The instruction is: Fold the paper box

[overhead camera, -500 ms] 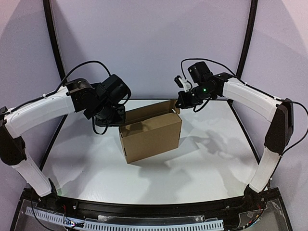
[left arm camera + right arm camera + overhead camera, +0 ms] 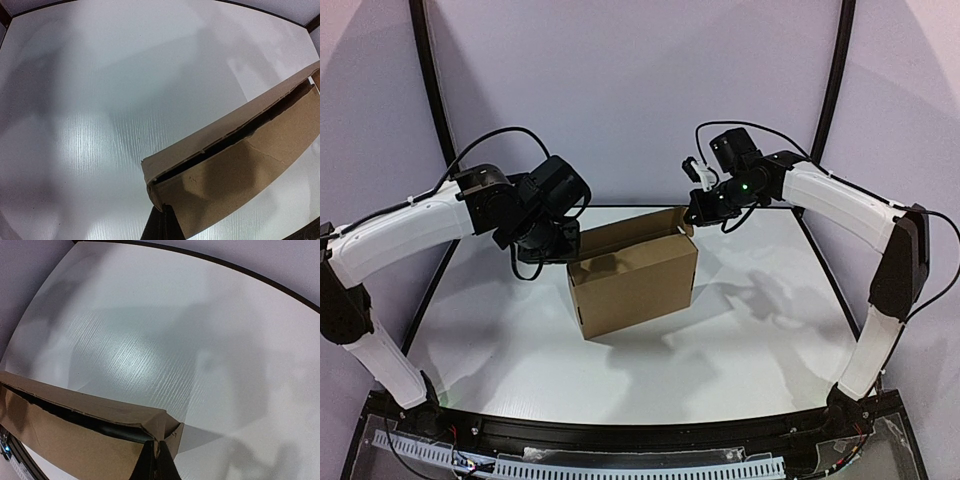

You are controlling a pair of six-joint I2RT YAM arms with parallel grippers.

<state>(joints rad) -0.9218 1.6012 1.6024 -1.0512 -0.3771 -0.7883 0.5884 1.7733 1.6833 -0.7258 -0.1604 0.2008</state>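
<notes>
The paper box (image 2: 635,280) stands upright near the middle of the tabletop (image 2: 760,330), folded into a brown block with its top gaping along the far edge. At the box's 10 o'clock corner in the overhead view, the left end effector (image 2: 556,243) is pinched narrow on the cardboard. At the 1 o'clock corner, the right end effector (image 2: 691,216) is likewise clamped narrow on a corner flap. Both wrist views show dark fingertips (image 2: 156,462) meeting at the cardboard edge.
</notes>
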